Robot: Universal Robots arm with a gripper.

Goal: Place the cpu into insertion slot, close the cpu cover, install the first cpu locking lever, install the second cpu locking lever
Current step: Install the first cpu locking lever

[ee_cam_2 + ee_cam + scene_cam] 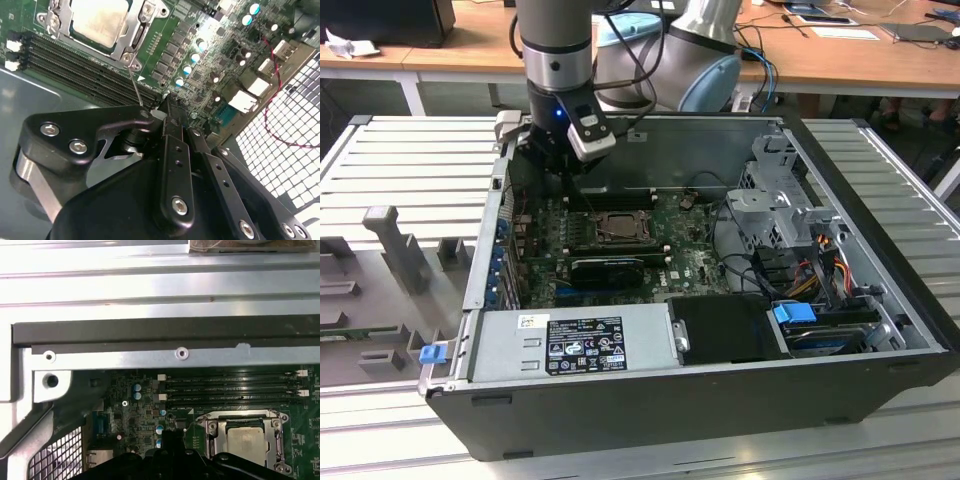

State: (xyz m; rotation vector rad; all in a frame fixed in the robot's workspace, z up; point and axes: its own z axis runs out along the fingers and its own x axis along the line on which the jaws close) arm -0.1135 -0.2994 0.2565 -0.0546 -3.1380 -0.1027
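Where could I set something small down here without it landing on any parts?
Bare ribbed table at the exterior view's left of the case, beyond the grey fixtures; also at that view's right. Inside is crowded: circuit board, cables, drive cage.

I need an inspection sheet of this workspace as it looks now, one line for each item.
Surface: slatted metal table carrying an open computer case.
Job's things: cpu lies in the insertion slot; cpu cover lies flat around it; a thin lever rises from the cover's corner.
Clutter: grey fixtures on the table, at the exterior view's left.
Gripper: gripper hovers over the circuit board beside the slot, at the lever's free end; contact cannot be told.
Cables: red wire by the perforated wall; coloured bundle near the drive cage.
Surroundings: wooden desks behind.
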